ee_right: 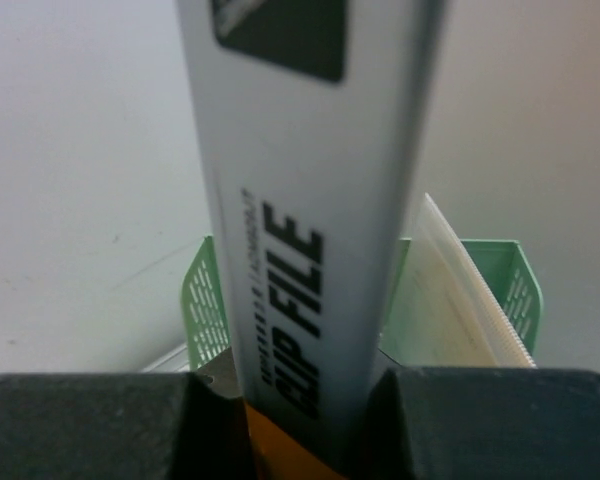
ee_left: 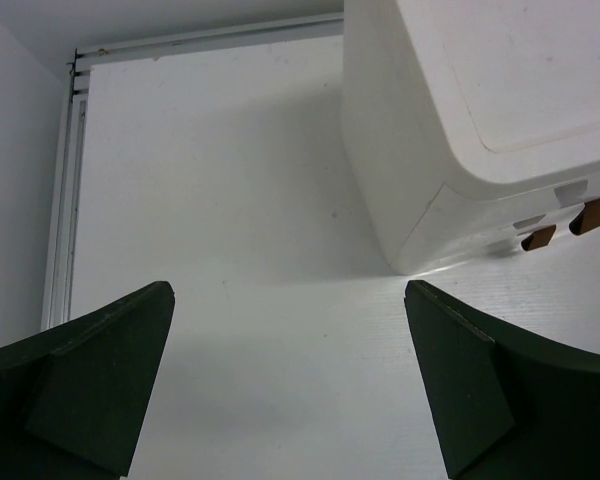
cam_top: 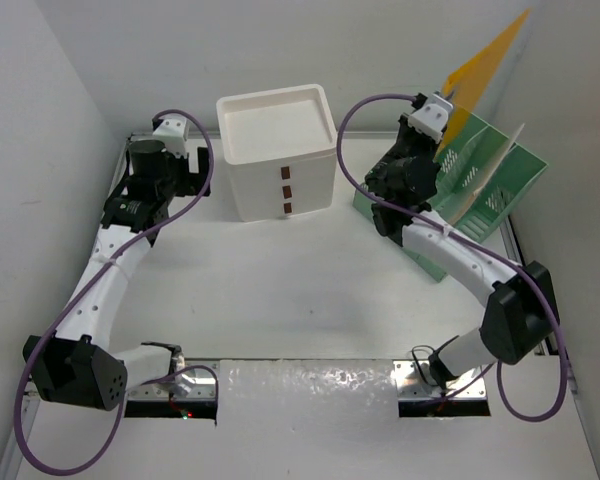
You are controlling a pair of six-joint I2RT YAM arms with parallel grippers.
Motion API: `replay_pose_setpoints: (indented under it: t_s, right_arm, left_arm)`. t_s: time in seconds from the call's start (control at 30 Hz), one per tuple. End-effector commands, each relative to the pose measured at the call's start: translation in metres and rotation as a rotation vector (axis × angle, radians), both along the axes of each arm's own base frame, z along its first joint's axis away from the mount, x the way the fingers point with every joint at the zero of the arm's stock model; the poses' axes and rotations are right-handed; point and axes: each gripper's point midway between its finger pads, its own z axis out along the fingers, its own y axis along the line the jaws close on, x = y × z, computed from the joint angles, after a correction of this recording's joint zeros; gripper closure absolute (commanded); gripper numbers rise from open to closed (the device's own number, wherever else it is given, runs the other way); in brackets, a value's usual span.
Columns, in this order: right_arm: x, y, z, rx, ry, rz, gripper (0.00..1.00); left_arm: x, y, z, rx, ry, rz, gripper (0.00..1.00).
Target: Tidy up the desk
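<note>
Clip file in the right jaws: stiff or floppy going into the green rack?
Likely fairly stiff: the clip file juts up straight, unsagging. Probably light, being thin. Its smooth spine may slip between the jaws above the rack.

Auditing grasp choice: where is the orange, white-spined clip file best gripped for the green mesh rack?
Pinch the thin white spine across its flat faces from the near end, as the right gripper does; the orange clip file stands edge-on above the green mesh rack.
</note>
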Motion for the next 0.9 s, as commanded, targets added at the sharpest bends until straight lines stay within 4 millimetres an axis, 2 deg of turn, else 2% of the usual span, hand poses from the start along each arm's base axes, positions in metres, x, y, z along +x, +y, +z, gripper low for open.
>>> replay_pose_setpoints:
  t_s: [0.0,0.03,0.13,0.3,0.5,0.6,0.63,0.67,0.73,0.87]
  right_arm:
    - [0.010,0.003,0.019,0.043,-0.139,0.052,1.00]
    - [0.018,0.001,0.013,0.030,-0.120,0.029,1.00]
    - [0.020,-0.008,0.008,0.038,-0.163,-0.035,1.00]
    - [0.020,-0.023,-0.020,-0.010,-0.124,-0.133,1.00]
    - [0.038,-0.032,-0.059,0.013,-0.143,-0.101,1.00]
    - [0.045,-0.037,-0.066,0.025,-0.154,-0.073,1.00]
    - [0.052,-0.038,-0.077,0.047,-0.145,-0.051,1.00]
    - [0.054,-0.045,-0.076,0.058,-0.160,-0.043,1.00]
    - [0.061,-0.048,-0.092,0.105,-0.163,-0.016,1.00]
    - [0.067,-0.053,-0.106,0.120,-0.184,0.000,1.00]
  left_arm:
    - [0.005,-0.005,0.008,-0.016,-0.041,-0.006,0.00]
    - [0.005,-0.005,0.007,-0.014,-0.038,-0.007,0.00]
    - [0.006,-0.005,0.006,-0.009,-0.036,-0.010,0.00]
    - [0.007,-0.005,0.003,-0.005,-0.027,-0.015,0.00]
    - [0.007,-0.006,-0.004,0.001,-0.010,-0.024,0.00]
    - [0.008,-0.006,-0.005,0.000,-0.007,-0.023,0.00]
    - [0.009,-0.006,-0.005,0.000,-0.005,-0.024,0.00]
    - [0.009,-0.007,-0.006,-0.002,-0.004,-0.029,0.01]
    - [0.010,-0.008,-0.006,-0.003,-0.002,-0.031,0.00]
    - [0.010,-0.011,-0.009,-0.010,0.007,-0.051,0.00]
